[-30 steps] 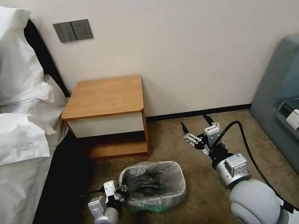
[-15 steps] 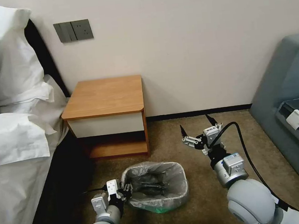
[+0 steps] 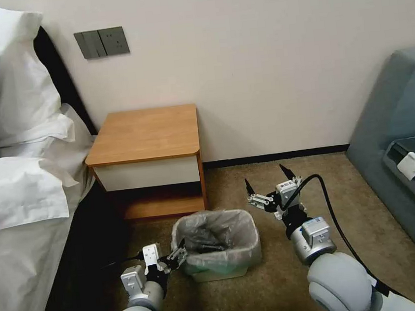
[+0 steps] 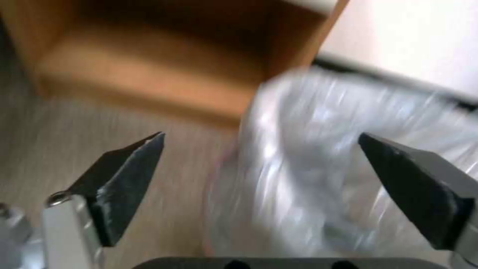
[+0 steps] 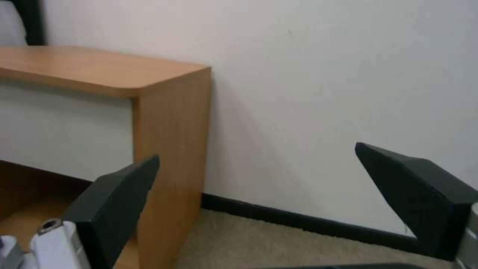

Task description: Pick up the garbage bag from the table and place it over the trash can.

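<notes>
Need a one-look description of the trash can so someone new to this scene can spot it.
Find the orange-brown wooden nightstand with the white drawer front against the wall. On the carpet just in front of its right corner stands the small cream-beige rectangular plastic trash can. It alone is lined with a crinkly translucent grey garbage bag draped over its rim, between the left gripper and right gripper.

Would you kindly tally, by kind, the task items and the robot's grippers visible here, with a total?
Thin translucent grey plastic garbage bag, lining the bin: 1
Cream-beige rectangular plastic trash can: 1
Orange-brown wooden nightstand table with white drawer front: 1
Grippers: 2, the left gripper at the bin's rim and the right gripper above the carpet, both with jaws open
Total: 5
</notes>
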Tool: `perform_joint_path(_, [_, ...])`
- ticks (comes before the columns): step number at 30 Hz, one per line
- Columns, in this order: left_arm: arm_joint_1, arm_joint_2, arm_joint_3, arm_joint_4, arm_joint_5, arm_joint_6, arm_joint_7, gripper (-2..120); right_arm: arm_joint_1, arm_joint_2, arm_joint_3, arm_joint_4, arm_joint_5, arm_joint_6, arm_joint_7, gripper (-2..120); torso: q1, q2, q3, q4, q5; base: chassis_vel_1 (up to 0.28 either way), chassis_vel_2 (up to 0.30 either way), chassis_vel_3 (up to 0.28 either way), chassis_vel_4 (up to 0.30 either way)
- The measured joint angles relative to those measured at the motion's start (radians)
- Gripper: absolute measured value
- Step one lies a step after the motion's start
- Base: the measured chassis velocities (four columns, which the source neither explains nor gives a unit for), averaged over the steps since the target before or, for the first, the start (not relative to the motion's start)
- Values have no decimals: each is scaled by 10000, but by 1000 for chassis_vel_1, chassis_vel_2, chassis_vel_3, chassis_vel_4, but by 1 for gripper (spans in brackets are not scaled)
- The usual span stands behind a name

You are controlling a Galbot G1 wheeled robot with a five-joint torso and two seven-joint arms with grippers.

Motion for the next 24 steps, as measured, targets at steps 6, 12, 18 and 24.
perform_joint_path(6, [325,-51,-456,52,1141,-2259,930,100,-1728,785,1447,-447,-388,1789,-1246,100,0,0,0,0,1,0,0,0,0])
perform_joint_path(12, [1113,-113,-958,-219,2088,-4416,1638,100,-4087,2237,3517,-632,-1540,3290,-2723,100,0,1,-1,-5,-2,0,0,0,0])
perform_joint_path(18, [2079,-451,-2446,-537,2329,-5297,2115,100,-4899,3459,4548,-568,-1780,4205,-3788,100,0,1,-2,0,1,0,0,0,0])
perform_joint_path(24, [2237,-534,-2530,-596,2519,-5289,1997,100,-4923,3515,4570,-529,-1794,4234,-3867,100,0,0,-1,0,0,0,0,0,0])
